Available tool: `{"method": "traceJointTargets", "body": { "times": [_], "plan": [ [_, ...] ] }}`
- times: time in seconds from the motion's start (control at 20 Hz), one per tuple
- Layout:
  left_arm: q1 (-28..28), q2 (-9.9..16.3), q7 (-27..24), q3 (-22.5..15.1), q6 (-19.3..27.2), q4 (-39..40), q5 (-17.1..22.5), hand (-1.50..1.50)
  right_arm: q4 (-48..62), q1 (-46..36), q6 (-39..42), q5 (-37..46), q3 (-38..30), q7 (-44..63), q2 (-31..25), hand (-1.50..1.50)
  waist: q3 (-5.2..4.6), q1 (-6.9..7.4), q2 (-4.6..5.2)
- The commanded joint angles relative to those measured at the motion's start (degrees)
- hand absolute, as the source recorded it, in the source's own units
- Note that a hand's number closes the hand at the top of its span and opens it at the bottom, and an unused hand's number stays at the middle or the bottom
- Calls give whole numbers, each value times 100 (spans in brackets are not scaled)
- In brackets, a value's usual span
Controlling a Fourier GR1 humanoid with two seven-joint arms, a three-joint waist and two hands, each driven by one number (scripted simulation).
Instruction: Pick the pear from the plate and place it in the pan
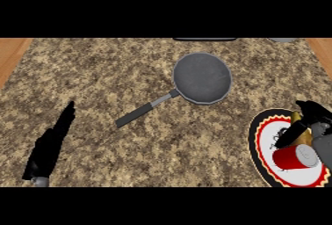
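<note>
So the counter (130,79) is a speckled brown granite slab with wooden strips running down both sides. Sitting on it toward the back is the pan (202,78), a round dark grey one with a matte, slightly grainy inside, a paler rim, and a long handle that's going from silvery to black as it's angling down to the left. Nothing is lying in it.

Over at the right edge there's the plate (262,145), white in the middle with a red-and-yellow zigzag ring and a black border. A glossy red cylinder (295,157) with a pale end is lying on its side on it. The pear (296,117) is showing as a yellowish-brown bit at the plate's top part, and the right hand (311,121) is curling its black fingers around it.

The left hand (55,136) is resting at the lower left, fingers straight and flat, holding nothing, well apart from the pan.
</note>
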Motion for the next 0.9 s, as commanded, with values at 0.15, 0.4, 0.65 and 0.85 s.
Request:
{"method": "traceJointTargets", "body": {
  "times": [0.15,0.4,0.65,0.85],
  "plan": [
    [-121,-288,-47,130,-54,214,-226,0,464,-63,171,440,-389,-57,196,-150,0,-10,0],
    [-20,-487,8,93,21,13,-502,0,604,263,-123,783,-576,-731,317,150,1,-19,-1],
    [283,-438,-249,311,-313,-56,-347,0,145,466,-217,764,-812,-564,704,150,-1,-25,-9],
    [224,-710,194,-50,-48,-464,-764,0,1326,172,-614,910,-1024,-1555,832,150,4,12,5]
  ]
}}
